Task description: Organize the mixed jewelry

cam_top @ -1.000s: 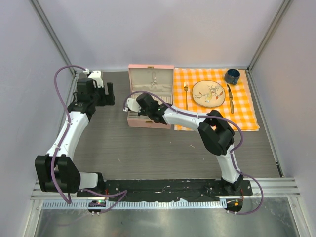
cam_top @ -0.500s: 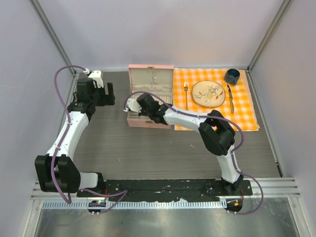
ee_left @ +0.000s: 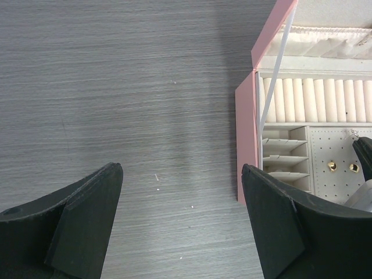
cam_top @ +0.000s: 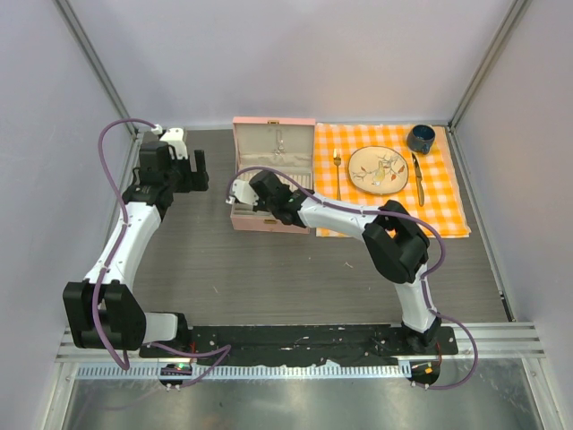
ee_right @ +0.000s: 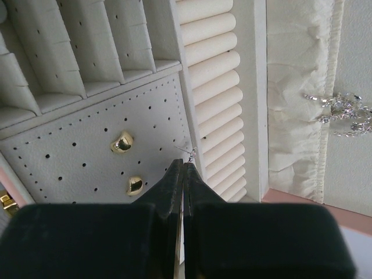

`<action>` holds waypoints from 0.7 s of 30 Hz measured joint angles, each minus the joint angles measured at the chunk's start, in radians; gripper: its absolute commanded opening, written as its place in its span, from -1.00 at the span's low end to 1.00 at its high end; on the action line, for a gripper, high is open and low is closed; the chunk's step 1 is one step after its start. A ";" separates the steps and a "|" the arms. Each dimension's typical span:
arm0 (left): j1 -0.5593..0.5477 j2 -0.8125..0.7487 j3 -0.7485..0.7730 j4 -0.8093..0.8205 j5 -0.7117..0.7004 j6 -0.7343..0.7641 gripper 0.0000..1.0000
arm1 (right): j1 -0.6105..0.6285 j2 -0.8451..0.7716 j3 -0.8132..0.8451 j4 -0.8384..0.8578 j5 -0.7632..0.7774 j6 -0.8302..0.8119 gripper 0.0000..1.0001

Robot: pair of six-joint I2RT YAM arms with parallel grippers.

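Silvery bit [ee_right: 190, 152] in shut right hand [ee_right: 183, 165]

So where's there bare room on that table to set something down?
Widest: the bare table between the left arm and right arm, nearer than the pink case. Smaller: right of that arm, nearer than the checked cloth. Crowded: the cloth, carrying plate, fork, knife and cup, and the case, where the right gripper pinches a tiny silvery piece.

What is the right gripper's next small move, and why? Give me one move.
Probably ease the right gripper down slightly, seating the tiny silvery piece pinched at its tips into the perforated panel beside the two gold studs; it hangs just over the panel's edge.
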 measured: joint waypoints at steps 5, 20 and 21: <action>0.000 0.000 0.000 0.000 0.000 0.000 0.76 | 0.000 0.000 0.000 0.000 0.000 0.002 -0.98; 0.006 0.000 0.000 0.000 0.002 0.000 0.76 | 0.000 0.000 0.025 0.000 0.005 0.008 -0.98; 0.006 0.000 0.000 0.000 0.002 0.000 0.76 | 0.000 0.000 0.030 0.000 0.005 0.008 -0.98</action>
